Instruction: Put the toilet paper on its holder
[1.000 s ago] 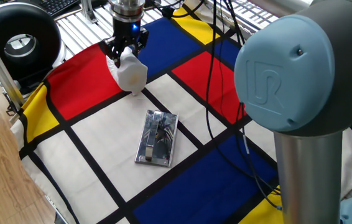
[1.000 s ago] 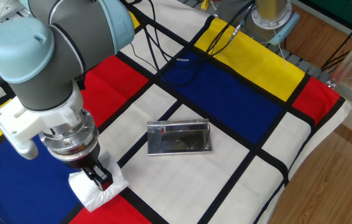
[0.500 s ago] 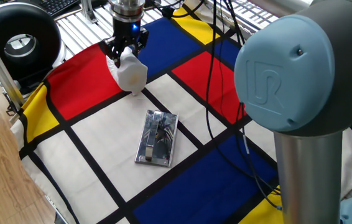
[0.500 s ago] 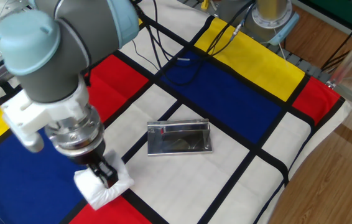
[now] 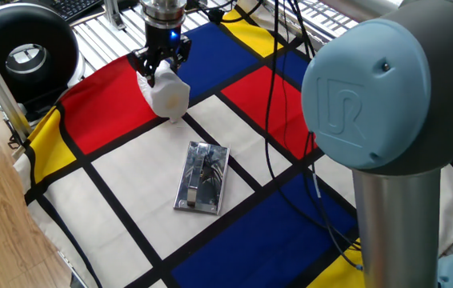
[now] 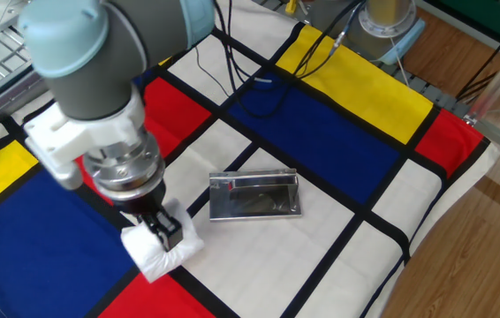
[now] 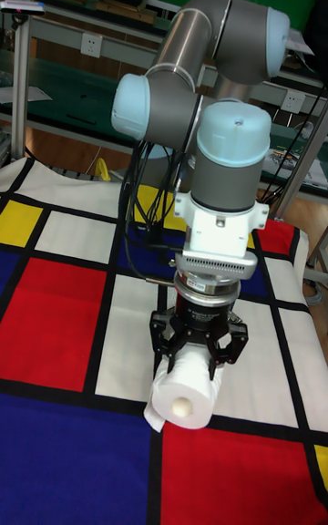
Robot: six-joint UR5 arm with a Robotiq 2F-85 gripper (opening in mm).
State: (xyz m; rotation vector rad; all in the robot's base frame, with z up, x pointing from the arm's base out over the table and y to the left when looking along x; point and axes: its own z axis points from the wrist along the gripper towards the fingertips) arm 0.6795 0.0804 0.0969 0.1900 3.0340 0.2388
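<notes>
The white toilet paper (image 6: 160,254) roll sits between the fingers of my gripper (image 6: 163,231), which is shut on it. In the tall fixed view the toilet paper (image 7: 187,388) lies on its side under the gripper (image 7: 199,354), core end facing the camera, a loose sheet hanging below it. I cannot tell whether it touches the cloth. The chrome holder (image 6: 254,196) lies flat on a white square, a short way right of the roll, bar arm folded down. In one fixed view the gripper (image 5: 160,69) and toilet paper (image 5: 169,96) are beyond the holder (image 5: 202,178).
A checked cloth of red, blue, yellow and white squares (image 6: 347,132) covers the table. Black cables (image 6: 232,84) trail over its far side. A black round device (image 5: 23,50) stands off the cloth's corner. The arm's grey elbow (image 5: 378,104) blocks the near right.
In the other fixed view the arm has carried the roll to the right, closer to the holder. The holder has not moved.
</notes>
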